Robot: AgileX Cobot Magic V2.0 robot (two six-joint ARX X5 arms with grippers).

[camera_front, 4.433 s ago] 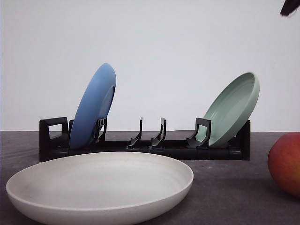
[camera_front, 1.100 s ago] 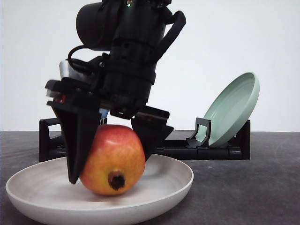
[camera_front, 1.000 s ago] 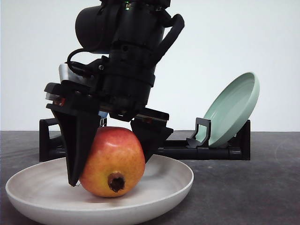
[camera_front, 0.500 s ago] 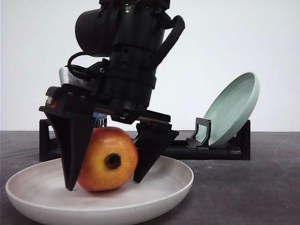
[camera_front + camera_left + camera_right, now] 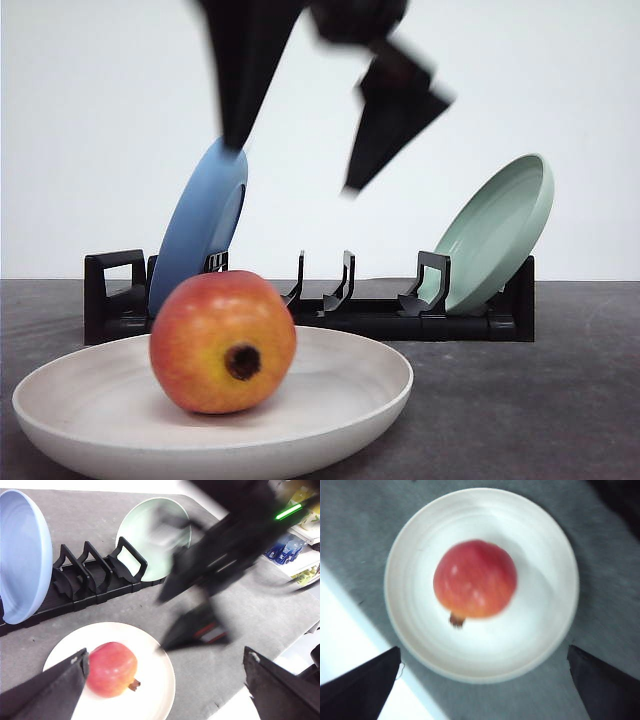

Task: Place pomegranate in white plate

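The pomegranate [image 5: 223,342] lies free in the white plate [image 5: 355,395] near the table's front, its dark calyx facing the camera. My right gripper [image 5: 290,168] hangs open well above the fruit, blurred by motion, with nothing between its fingers. From the right wrist view the pomegranate [image 5: 475,579] sits near the middle of the white plate [image 5: 545,630], straight below the open right gripper [image 5: 482,690]. The left wrist view shows the pomegranate [image 5: 112,668] on the white plate [image 5: 152,680], the right gripper [image 5: 161,625] above it, and my left gripper [image 5: 165,700] open and empty.
A black dish rack [image 5: 370,318] stands behind the plate, with a blue plate [image 5: 200,225] leaning at its left end and a pale green plate [image 5: 497,230] at its right end. The table's edge [image 5: 380,645] runs close to the white plate.
The right gripper has let go of the pomegranate and risen well above it. The fruit has stayed in the white plate, shifted a little to the left.
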